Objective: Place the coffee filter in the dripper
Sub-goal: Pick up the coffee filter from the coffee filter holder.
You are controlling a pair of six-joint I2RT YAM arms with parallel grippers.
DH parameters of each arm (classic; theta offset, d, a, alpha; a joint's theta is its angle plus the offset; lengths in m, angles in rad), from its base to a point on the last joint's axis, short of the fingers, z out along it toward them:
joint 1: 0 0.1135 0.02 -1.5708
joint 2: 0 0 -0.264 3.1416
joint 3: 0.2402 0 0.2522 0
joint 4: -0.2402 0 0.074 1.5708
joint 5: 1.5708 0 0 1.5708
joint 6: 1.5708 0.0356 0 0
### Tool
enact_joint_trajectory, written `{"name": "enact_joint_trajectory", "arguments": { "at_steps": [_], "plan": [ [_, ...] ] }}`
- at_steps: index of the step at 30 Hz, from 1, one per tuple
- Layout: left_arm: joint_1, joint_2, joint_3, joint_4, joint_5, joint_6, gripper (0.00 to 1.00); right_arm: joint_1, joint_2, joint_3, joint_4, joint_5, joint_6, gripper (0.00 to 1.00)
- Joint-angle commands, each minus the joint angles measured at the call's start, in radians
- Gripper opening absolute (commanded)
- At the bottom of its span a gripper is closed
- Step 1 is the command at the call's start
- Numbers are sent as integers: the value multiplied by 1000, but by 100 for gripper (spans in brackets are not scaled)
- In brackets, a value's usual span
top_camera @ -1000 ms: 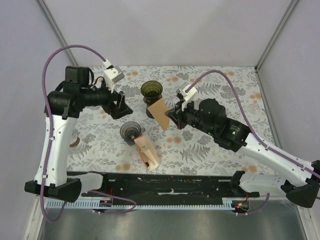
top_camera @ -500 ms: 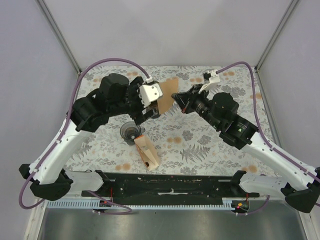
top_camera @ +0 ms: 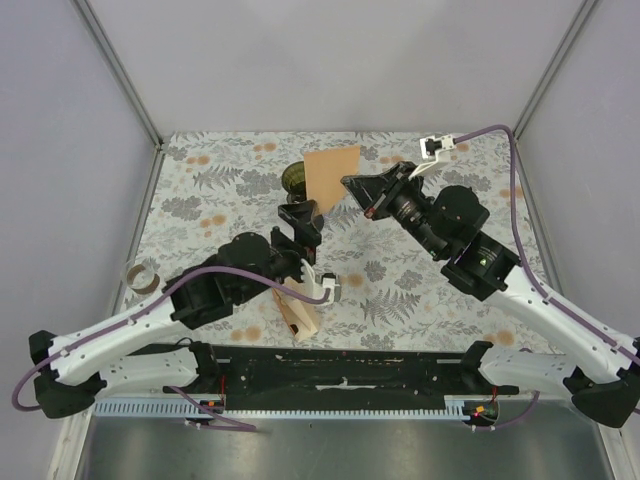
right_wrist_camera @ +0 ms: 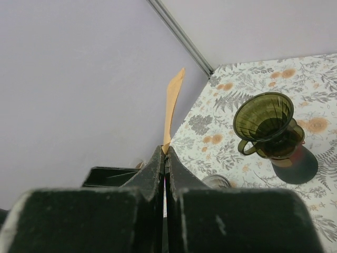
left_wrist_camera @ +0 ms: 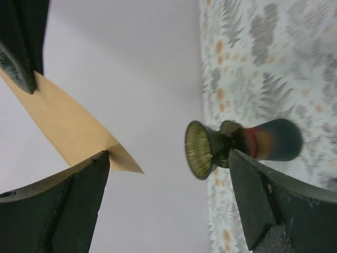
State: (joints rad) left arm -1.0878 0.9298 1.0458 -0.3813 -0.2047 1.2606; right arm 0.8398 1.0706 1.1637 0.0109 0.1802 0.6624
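The brown paper coffee filter [top_camera: 333, 176] is pinched at its corner by my shut right gripper [top_camera: 349, 184] and held in the air just right of the olive-green glass dripper [top_camera: 293, 178], partly covering it. The right wrist view shows the filter [right_wrist_camera: 172, 103] edge-on above the jaws [right_wrist_camera: 166, 150], with the dripper [right_wrist_camera: 263, 117] to the right on a dark base. My left gripper [top_camera: 300, 222] is open and empty, just in front of the dripper. The left wrist view shows the dripper [left_wrist_camera: 201, 150] and a filter corner [left_wrist_camera: 68, 124] between its fingers [left_wrist_camera: 168, 155].
A stack of brown filters in a holder [top_camera: 297, 308] stands near the front edge beside the left arm. A tape roll [top_camera: 140, 276] lies at the left. A small glass [right_wrist_camera: 216, 182] shows below the dripper in the right wrist view. Grey walls surround the table.
My left arm has swung from the back left round to the front, its gripper now just before the dripper. My right gripper has lifted the filter backwards, up beside the dripper.
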Motion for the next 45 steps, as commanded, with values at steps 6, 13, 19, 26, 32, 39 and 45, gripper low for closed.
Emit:
{"name": "enact_joint_trajectory", "arguments": {
  "at_steps": [6,13,19,26,32,39,45],
  "plan": [
    [-6,142,26,524,-289,186,80,-2,-40,-29,93,-33,58,0],
    [-6,144,33,562,-335,175,28,-2,-44,-42,107,-38,83,0],
    [-4,119,59,526,-351,128,2,-1,-44,-50,113,-30,83,0],
    [-4,86,161,190,-266,-98,2,-2,-61,-52,120,-2,54,0],
    [-6,77,169,185,-253,-104,36,-2,-67,-73,144,24,100,0],
    [-7,-124,-120,359,-43,322,84,-4,-93,-78,178,19,126,0],
    [-7,-143,-265,701,30,569,88,-2,-100,-81,210,-53,164,0]
  ]
}}
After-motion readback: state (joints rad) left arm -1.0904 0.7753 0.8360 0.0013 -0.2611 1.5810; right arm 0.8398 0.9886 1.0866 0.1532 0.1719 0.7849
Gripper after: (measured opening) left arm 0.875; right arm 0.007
